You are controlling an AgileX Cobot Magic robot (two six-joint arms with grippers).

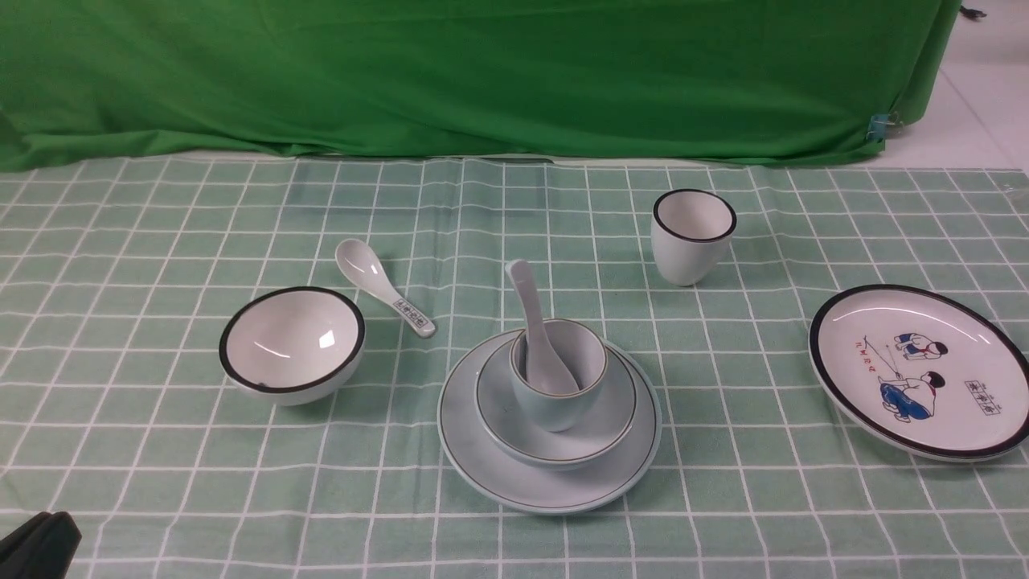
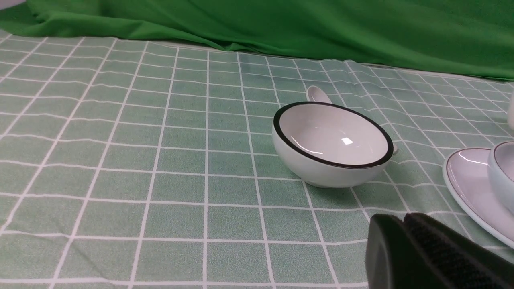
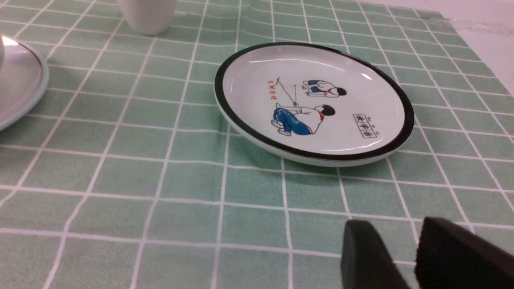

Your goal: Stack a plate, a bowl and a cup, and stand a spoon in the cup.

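Note:
The pale blue plate (image 1: 514, 474) lies at the middle of the cloth in the front view. On it sits the pale blue-grey bowl (image 1: 615, 418), and in the bowl stands the pale blue cup (image 1: 555, 406). The plain white spoon (image 1: 526, 301) stands in the cup with its handle leaning up and to the left. My left gripper (image 1: 36, 547) is at the near left corner, far from the stack. It is shut and empty in the left wrist view (image 2: 401, 218), which also shows the plate's edge (image 2: 466, 176). My right gripper (image 3: 395, 222) shows only in the right wrist view, open with nothing between its fingers.
A black-rimmed white bowl (image 1: 292, 342) and a patterned-handle spoon (image 1: 386, 285) lie left of the stack. A black-rimmed white cup (image 1: 693, 236) stands behind it to the right. The cartoon plate (image 1: 920, 370) lies at the right, just ahead of my right gripper. A green backdrop (image 1: 482, 72) hangs behind.

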